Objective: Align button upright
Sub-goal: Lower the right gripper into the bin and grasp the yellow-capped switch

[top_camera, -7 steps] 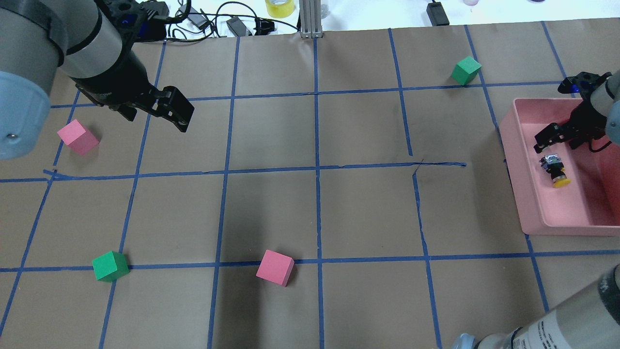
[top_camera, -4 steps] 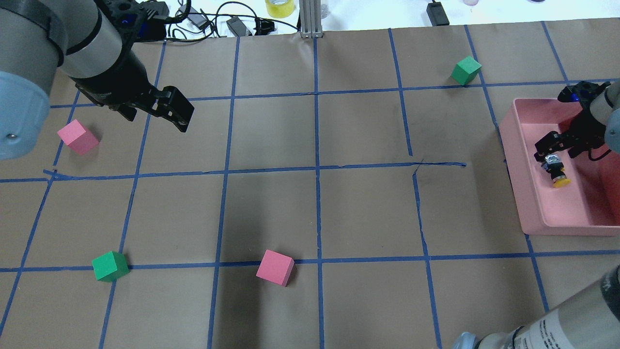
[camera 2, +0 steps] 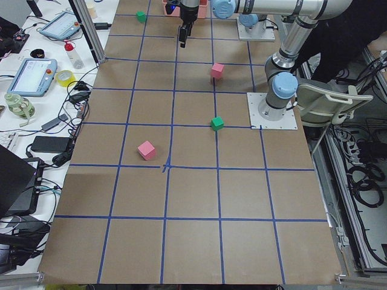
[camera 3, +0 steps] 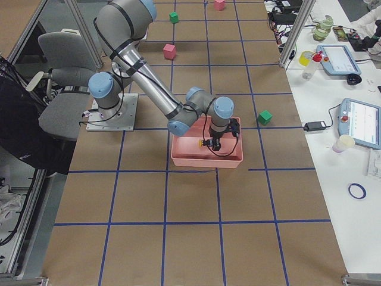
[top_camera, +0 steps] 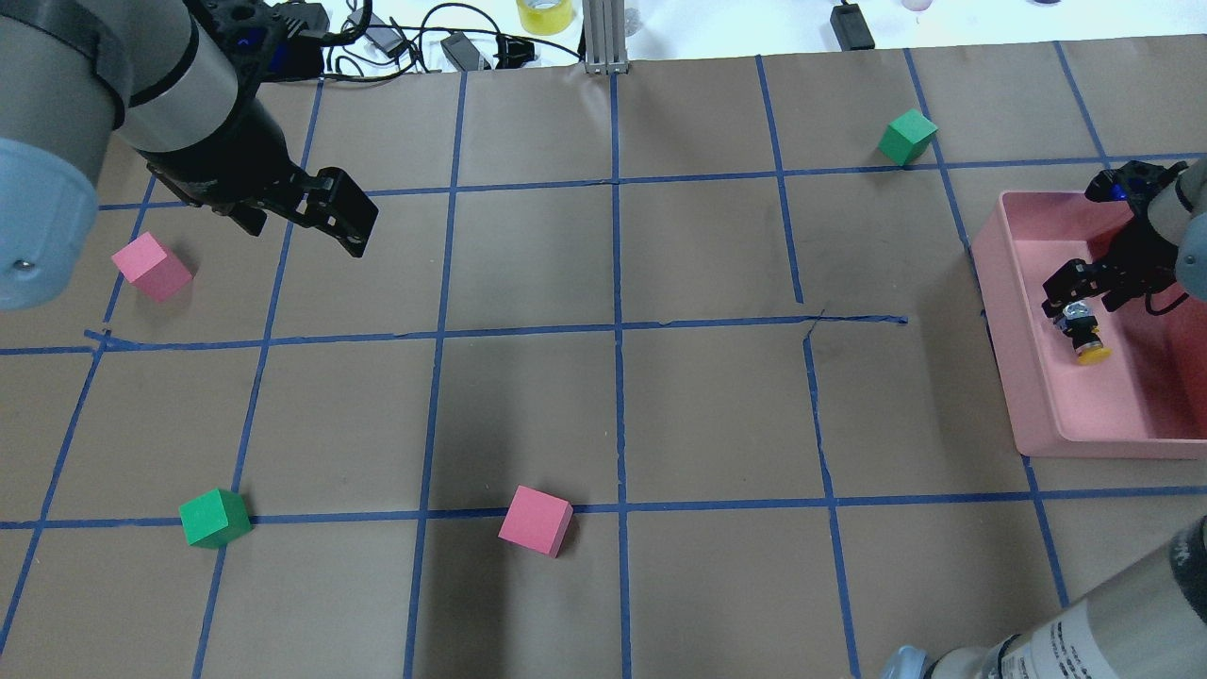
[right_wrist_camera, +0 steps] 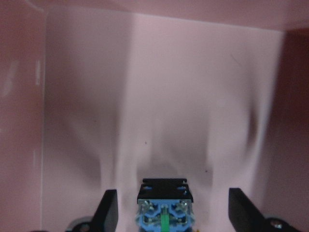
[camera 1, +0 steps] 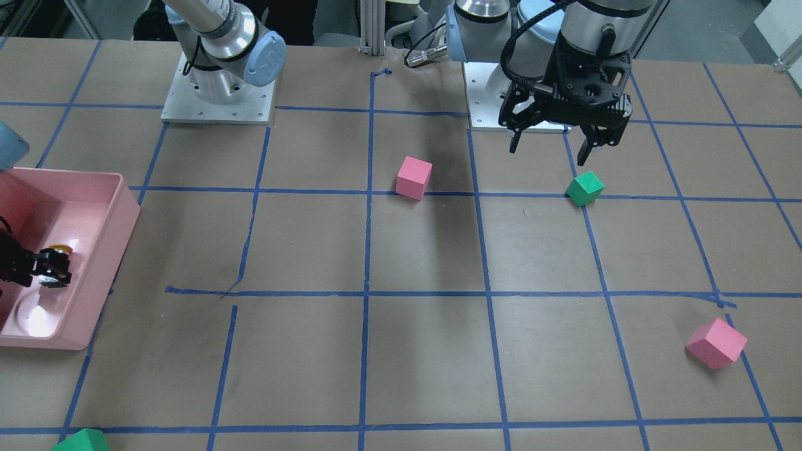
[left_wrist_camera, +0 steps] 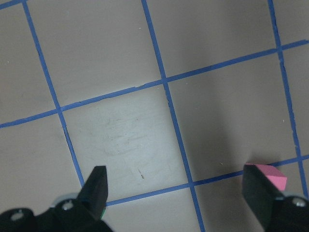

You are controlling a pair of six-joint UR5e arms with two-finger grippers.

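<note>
Pink bin (top_camera: 1014, 377) at the robot's right end of the table (top_camera: 660, 405): the button (top_camera: 1084, 337) lies on its side on the bin floor, cap end toward the robot. Left gripper (left_wrist_camera: 178, 191) hangs spread and empty, well apart. Right gripper (right_wrist_camera: 174, 212) has its jaws wide, straddling the button's base end, not clamped. Suggest: centre on the base, drop lower, close gently, tip cap-up, mind the bin wall.

Even overhead light fell on the desk (top_camera: 717, 415), with soft, broad shadows beneath the arms. In the front view a white glare spot shone on the floor of the pink tray (camera 1: 113, 250). The right wrist view was dim, pink-tinted and soft; the button (right_wrist_camera: 165, 212) at its lower edge looked blurred.
</note>
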